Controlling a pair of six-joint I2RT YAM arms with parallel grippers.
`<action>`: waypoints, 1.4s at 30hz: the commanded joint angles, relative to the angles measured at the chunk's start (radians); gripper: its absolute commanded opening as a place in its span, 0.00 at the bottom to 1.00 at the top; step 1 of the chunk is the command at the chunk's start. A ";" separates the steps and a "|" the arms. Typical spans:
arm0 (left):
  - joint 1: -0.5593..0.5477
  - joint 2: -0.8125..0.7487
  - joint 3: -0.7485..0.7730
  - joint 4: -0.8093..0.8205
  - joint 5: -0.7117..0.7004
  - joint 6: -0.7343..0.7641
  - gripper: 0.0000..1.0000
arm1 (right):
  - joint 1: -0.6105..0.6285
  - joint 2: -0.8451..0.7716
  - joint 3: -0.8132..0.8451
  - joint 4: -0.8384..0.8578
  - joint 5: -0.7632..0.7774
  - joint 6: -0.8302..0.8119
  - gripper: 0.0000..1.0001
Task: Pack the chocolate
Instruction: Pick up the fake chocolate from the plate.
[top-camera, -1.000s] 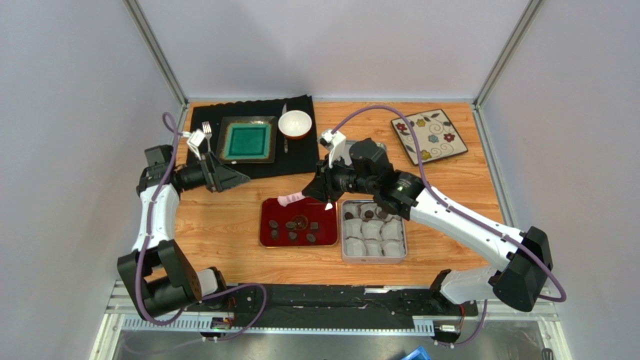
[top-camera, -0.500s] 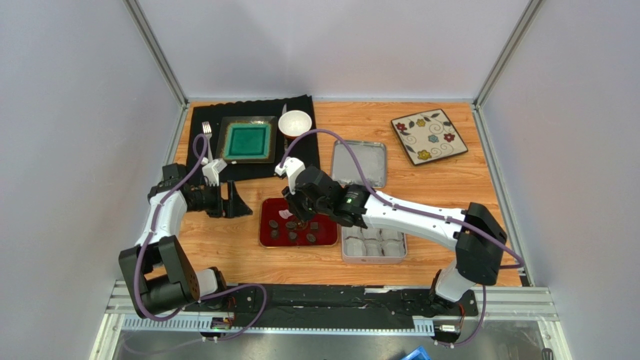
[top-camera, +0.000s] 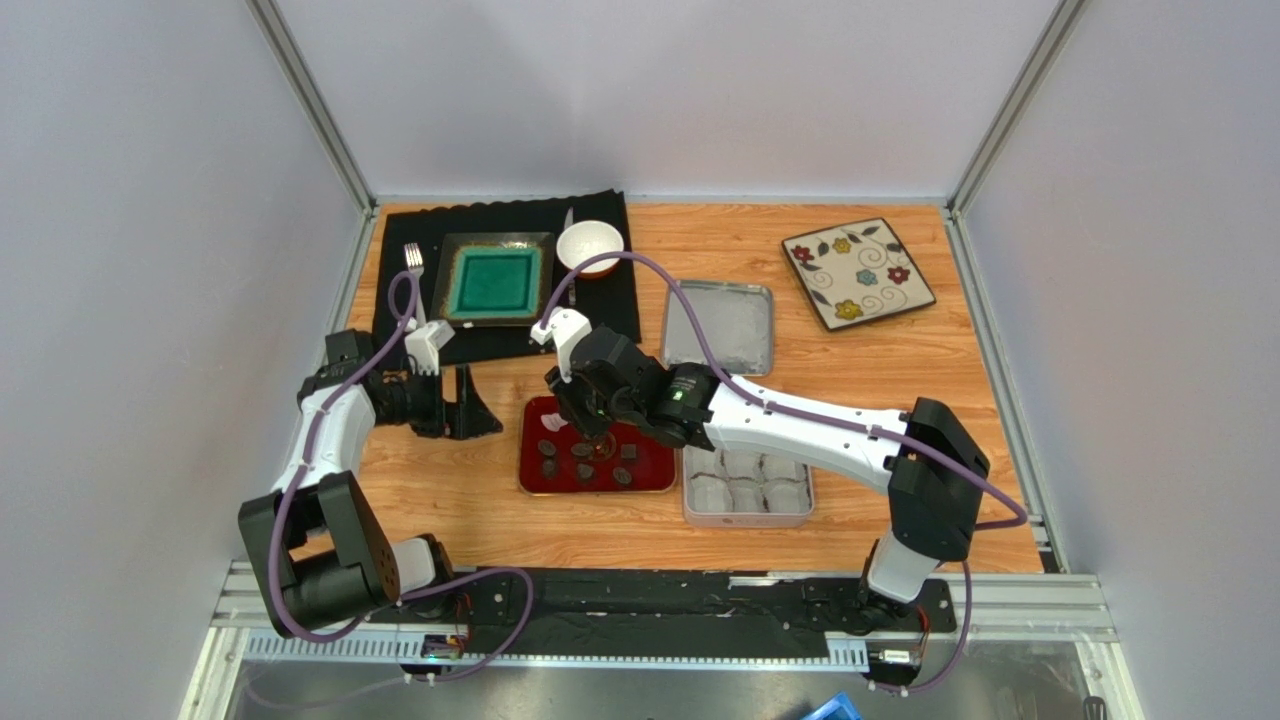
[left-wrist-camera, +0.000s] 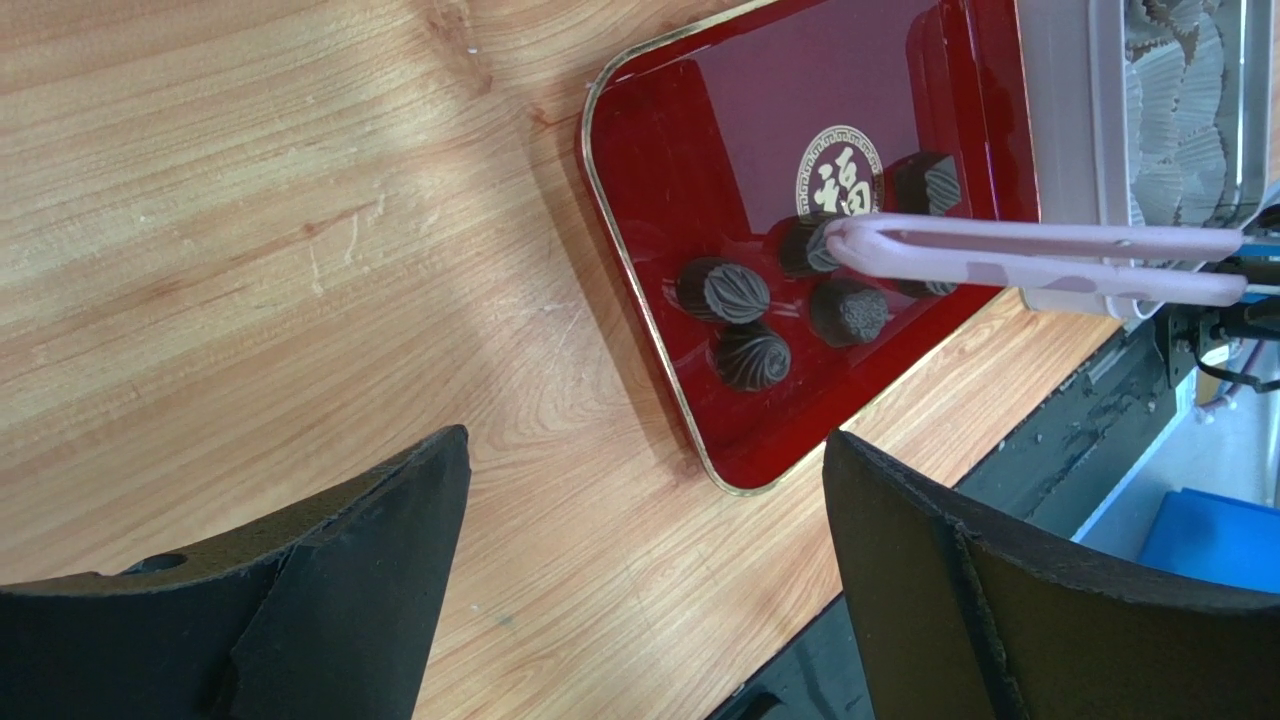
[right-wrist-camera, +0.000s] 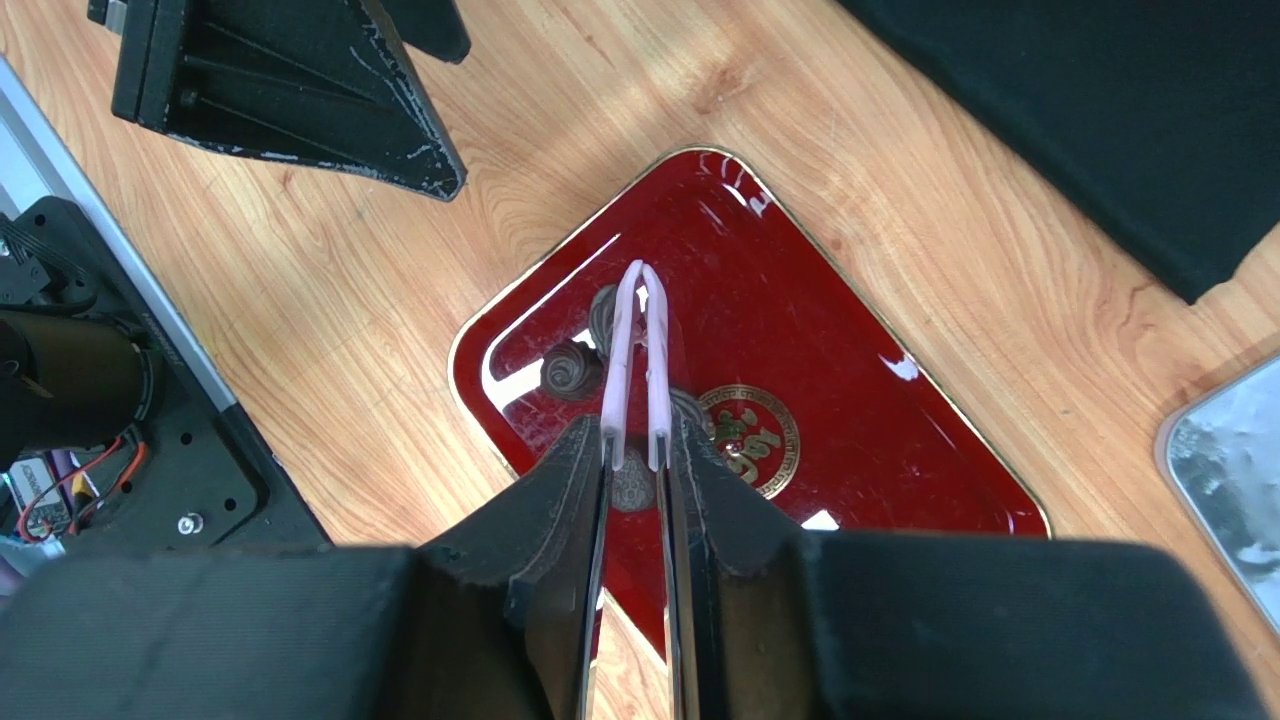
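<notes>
Right gripper (right-wrist-camera: 634, 444): clamped on pink tongs (left-wrist-camera: 1052, 275).
Left gripper (left-wrist-camera: 646, 468): spread wide, nothing held.
Technique: tips are best set astride one chocolate (left-wrist-camera: 723, 290), then squeezed lightly.

chocolate (top-camera: 583, 471): small dark brown pieces, loose, set apart, lying flat in the red tray (top-camera: 654, 479). about six visible, spread from 9 through 6 to 3 o'clock of the tray's centre. some oval and ridged (left-wrist-camera: 723, 290), one square (left-wrist-camera: 927, 183).

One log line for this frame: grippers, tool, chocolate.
right gripper: shut on pink tweezers | tips: low over chocolate in red tray | left gripper: open, empty, beside tray | phase: picking
</notes>
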 joint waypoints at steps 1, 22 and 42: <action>0.005 -0.031 -0.014 0.026 0.003 0.027 0.96 | 0.005 0.013 0.050 0.052 -0.031 0.025 0.22; 0.005 -0.042 -0.014 0.029 0.027 0.015 0.96 | 0.016 0.062 0.068 0.061 -0.061 0.049 0.28; 0.005 -0.049 -0.005 0.020 0.040 0.017 0.96 | 0.016 0.103 0.080 0.059 -0.051 0.040 0.30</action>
